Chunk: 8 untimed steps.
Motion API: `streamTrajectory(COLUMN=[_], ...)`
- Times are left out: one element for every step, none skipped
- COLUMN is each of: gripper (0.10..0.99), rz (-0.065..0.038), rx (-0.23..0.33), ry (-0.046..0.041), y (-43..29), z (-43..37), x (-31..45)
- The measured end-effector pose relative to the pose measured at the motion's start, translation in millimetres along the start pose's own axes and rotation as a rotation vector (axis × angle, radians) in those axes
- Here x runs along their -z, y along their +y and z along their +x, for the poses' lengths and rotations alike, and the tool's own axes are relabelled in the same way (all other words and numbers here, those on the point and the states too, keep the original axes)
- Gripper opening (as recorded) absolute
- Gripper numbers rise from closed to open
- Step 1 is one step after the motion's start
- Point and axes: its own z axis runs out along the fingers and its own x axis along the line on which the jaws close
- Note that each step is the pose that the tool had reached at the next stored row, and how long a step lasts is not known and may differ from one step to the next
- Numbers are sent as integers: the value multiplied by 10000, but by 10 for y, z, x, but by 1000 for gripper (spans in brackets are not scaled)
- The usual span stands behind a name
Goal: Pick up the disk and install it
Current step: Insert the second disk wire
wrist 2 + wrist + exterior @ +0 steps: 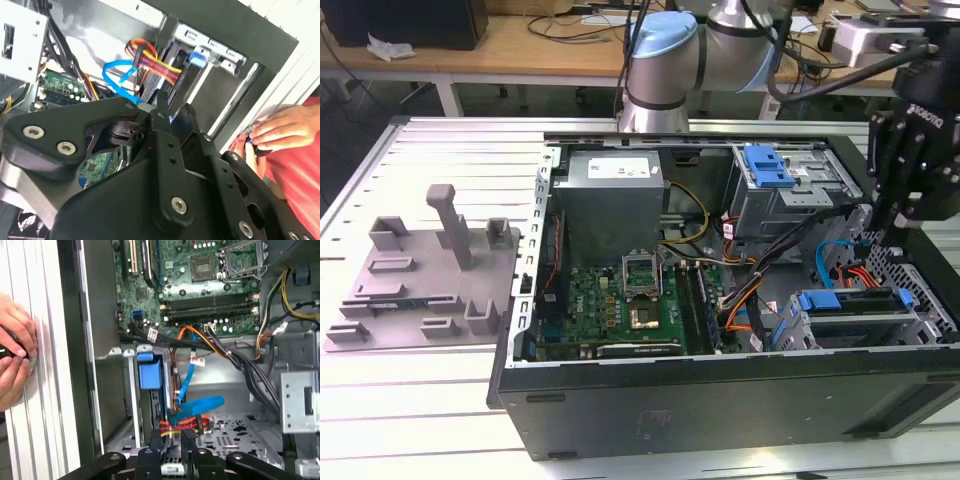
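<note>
The disk, a flat silver hard drive in a blue plastic frame [848, 300], sits slotted in the drive cage at the open black computer case's [720, 400] right end in the exterior view. A grey moulded tray [425, 275] lies left of the case. The black gripper [900, 222] hangs above the cage, its fingers [155, 452] narrowly parted and empty.
</note>
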Motion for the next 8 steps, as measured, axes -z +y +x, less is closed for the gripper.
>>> streamTrajectory(gripper=[306,306,306,306,306,306,306,306], rz=[29,38,39,40,40,40,40,40], rx=[-5,-8,-7,-6,-6,-6,-7,-9], ry=[0,-3,-3,-2,-1,-3,-1,-2], y=[47,55,56,56,57,59,60,70], z=[4,4,3,0,-2,-5,-6,-6], x=[2,-1,-6,-19,-33,-50,-57,-64])
